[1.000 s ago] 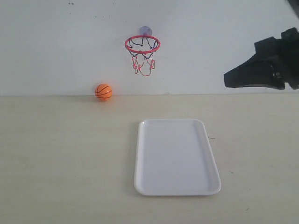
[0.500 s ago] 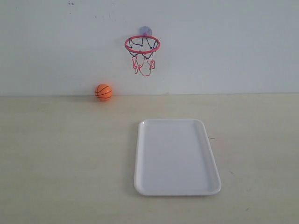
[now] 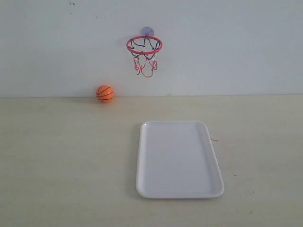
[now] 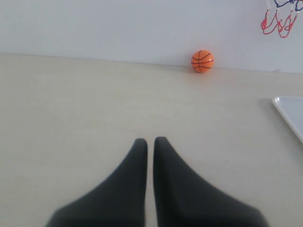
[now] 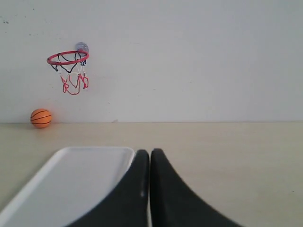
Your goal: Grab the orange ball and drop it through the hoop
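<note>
Currently, beyond white tray [image 3: 179, 158], off its far-left corner, on table [image 3: 57, 156] at wall [image 3: 227, 47] base: orange ball [image 3: 105, 93]; above tray's far edge, on wall: hoop [image 3: 144, 45]; L gripper [image 4: 149, 140] jaws pressed together, empty, well apart from tray; R gripper [image 5: 149, 151] likewise, near tray's edge.

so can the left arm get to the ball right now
Probably yes: only bare table lies between the left claw and the ball; the tray is off to the side. The claw is shut and must open first.
</note>
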